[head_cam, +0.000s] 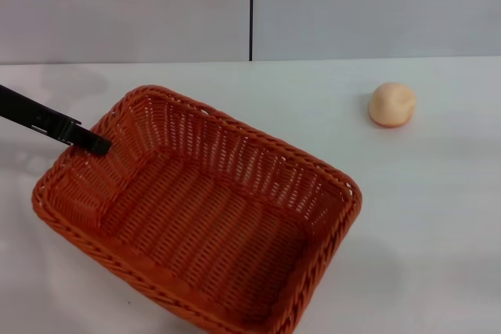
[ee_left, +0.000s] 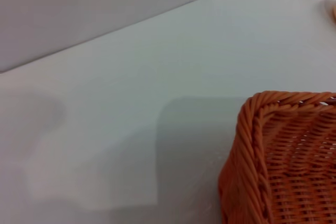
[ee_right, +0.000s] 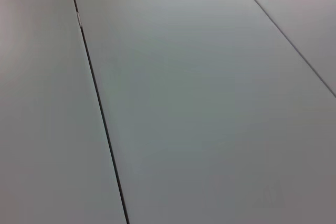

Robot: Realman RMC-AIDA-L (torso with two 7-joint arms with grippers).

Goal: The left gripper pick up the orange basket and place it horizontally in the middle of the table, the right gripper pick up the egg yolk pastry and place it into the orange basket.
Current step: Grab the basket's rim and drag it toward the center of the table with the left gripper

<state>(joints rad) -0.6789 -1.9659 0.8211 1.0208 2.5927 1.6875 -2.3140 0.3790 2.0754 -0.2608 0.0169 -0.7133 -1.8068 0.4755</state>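
The orange basket [head_cam: 203, 209] lies on the white table [head_cam: 438, 217], left of centre and turned at an angle, with nothing inside it. My left gripper [head_cam: 98, 143] comes in from the left as a slim black bar, and its tip rests at the basket's far-left rim. A corner of the orange basket [ee_left: 283, 156] shows in the lower right of the left wrist view. The egg yolk pastry [head_cam: 392, 104] sits alone on the table to the far right, well away from the basket. My right gripper is out of view, and its wrist view holds only grey panels.
A grey wall [head_cam: 250, 5] with a dark vertical seam stands behind the table. Bare tabletop lies between the basket and the pastry and along the right side.
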